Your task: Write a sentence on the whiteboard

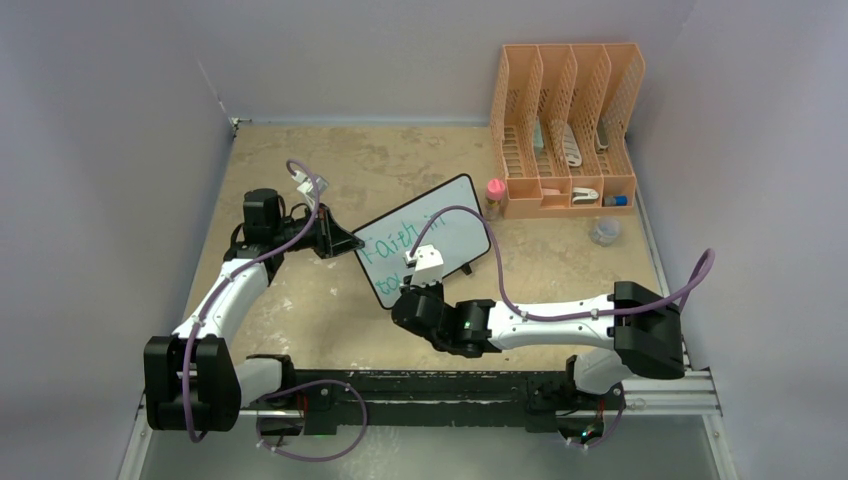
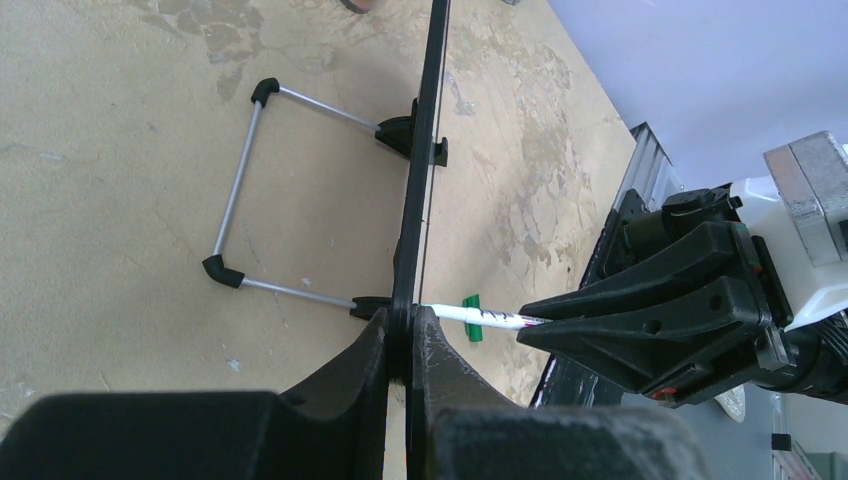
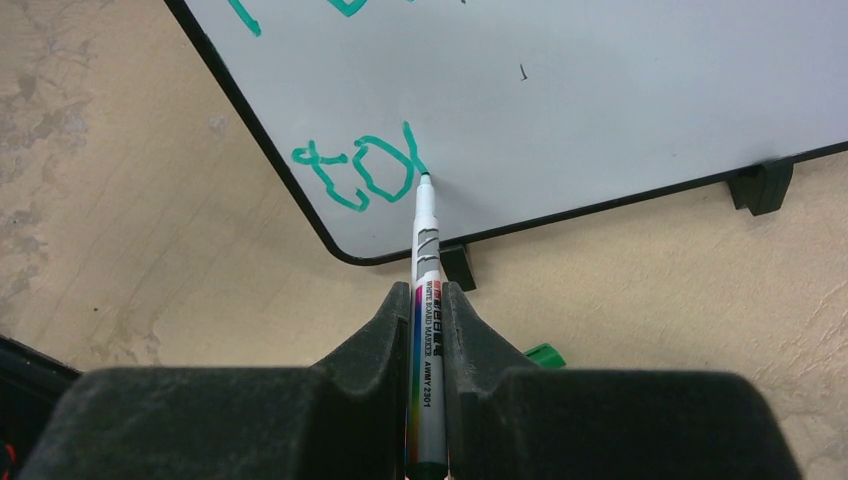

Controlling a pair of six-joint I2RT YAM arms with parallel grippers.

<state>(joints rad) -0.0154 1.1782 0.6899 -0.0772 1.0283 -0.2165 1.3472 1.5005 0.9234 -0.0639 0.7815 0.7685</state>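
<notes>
The whiteboard (image 1: 450, 215) stands tilted on the table's middle, propped on a wire stand (image 2: 240, 190). Green lettering (image 1: 395, 240) reads "Faith in" on the upper line. The lower line (image 3: 355, 170) shows "to" and a further stroke. My left gripper (image 1: 345, 243) is shut on the board's left edge (image 2: 415, 200), seen edge-on in the left wrist view. My right gripper (image 3: 430, 300) is shut on a white marker (image 3: 427, 300). The marker's tip (image 3: 424, 178) touches the board at the end of the lower line. The marker also shows in the left wrist view (image 2: 480, 317).
A green marker cap (image 3: 545, 355) lies on the table below the board. An orange file organizer (image 1: 565, 120) stands at the back right. A pink-capped small bottle (image 1: 494, 195) and a clear round lid (image 1: 604, 231) sit near it. Walls close in left, back and right.
</notes>
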